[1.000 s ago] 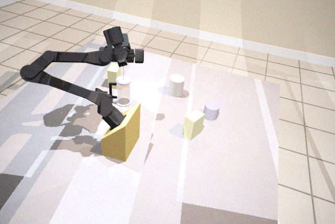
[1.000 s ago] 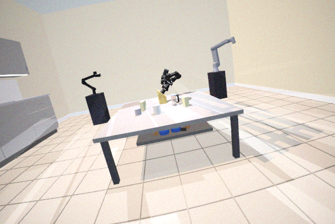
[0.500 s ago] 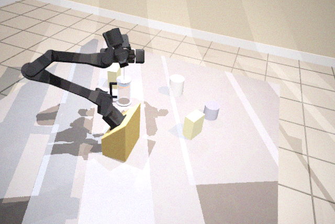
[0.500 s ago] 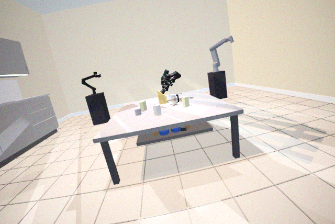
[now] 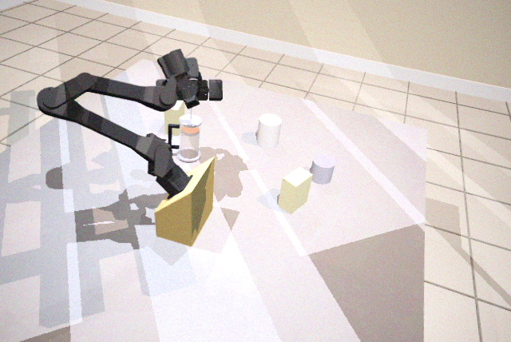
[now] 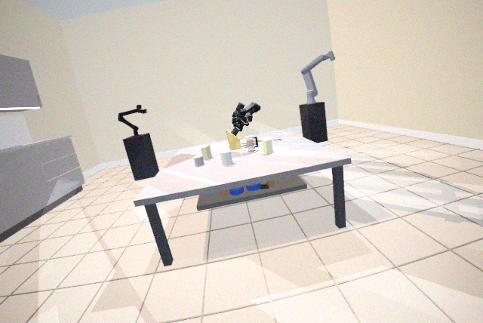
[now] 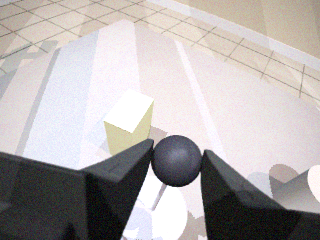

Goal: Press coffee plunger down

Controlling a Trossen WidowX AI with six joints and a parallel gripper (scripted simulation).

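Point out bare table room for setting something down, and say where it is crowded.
Bare: the table right of the yellow box, toward its near edge. Crowded: around the coffee press, where the tool grips the plunger knob beside the yellow wedge.

We see cream walls [image 6: 195, 58], a beige tiled floor [image 6: 272, 272] streaked with light, grey cabinets [image 6: 35, 171] far left, and a white, dark-legged counter [image 6: 249, 179] mid-room.

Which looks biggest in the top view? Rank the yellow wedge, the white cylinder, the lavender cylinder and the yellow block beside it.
Largest to smallest as they look in the top view:
1. yellow wedge, also nearest the camera
2. yellow block
3. white cylinder, farther back, so the order with the block is unsure
4. lavender cylinder
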